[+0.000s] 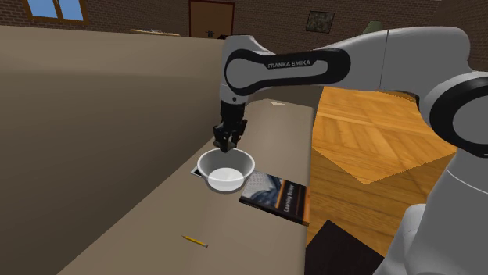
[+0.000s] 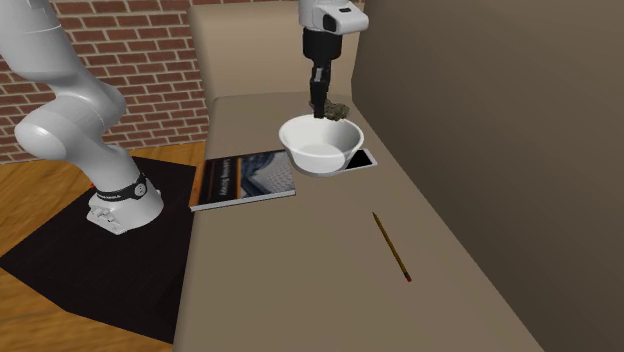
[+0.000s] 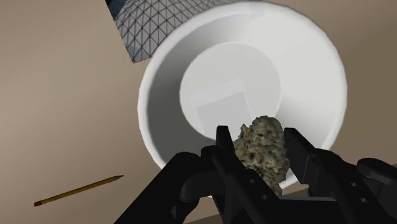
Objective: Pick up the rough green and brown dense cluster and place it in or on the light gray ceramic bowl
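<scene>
Fingers (image 3: 224,145) are closed narrow on the cluster (image 3: 261,147), one black finger on each side, and hold it in the air above the bowl (image 3: 156,89). The cluster is a rough, bumpy lump, green mixed with brown and dense. Its long axis runs along the fingers, and its end stands out beyond the fingertips toward the bowl.

The relation that matters is this: the cluster does not hang over the middle of the bowl. It hangs over the rim and inner wall, at the side of the bowl opposite to the book (image 3: 143,28). So the bowl's flat bottom lies away from the fingers, in the direction of the book. I judge that the coming move is a short shift toward the bowl's middle, and then the opening. If the fingers open here, the lump may strike the rim and roll out onto the desk (image 3: 60,89), though the sloped wall would probably guide it in.

The bowl is round, smooth and white-grey, with a wide mouth and a narrow flat bottom, and nothing is in it. The book is flat, with a dark cover and a grid pattern, just beside the bowl. A thin pencil (image 3: 79,191) lies on the plain beige desk, well apart from the bowl.
</scene>
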Robot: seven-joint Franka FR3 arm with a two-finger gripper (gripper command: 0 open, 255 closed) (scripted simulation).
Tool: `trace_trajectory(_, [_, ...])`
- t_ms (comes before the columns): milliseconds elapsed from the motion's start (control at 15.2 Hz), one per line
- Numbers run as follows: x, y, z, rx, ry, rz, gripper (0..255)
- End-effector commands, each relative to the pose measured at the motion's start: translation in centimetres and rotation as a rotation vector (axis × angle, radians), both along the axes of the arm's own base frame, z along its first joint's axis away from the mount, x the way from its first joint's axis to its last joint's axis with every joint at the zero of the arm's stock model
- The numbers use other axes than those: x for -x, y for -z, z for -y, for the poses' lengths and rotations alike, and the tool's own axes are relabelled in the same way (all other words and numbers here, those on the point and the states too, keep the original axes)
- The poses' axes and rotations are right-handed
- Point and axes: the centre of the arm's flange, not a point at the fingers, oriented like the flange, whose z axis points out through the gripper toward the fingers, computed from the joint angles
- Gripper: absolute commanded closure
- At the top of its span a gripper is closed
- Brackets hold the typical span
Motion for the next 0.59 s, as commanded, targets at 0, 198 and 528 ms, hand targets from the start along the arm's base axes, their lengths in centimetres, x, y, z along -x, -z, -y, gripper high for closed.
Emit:
trace_trajectory(0, [0.0, 1.1, -0.1, 0.000, 0.000, 0.001, 255])
trace_trajectory(198, [0.0, 2.6, -0.1, 0.000, 0.000, 0.001, 255])
trace_trajectory(528, [0.0, 4.0, -0.1, 0.000, 0.000, 0.001, 255])
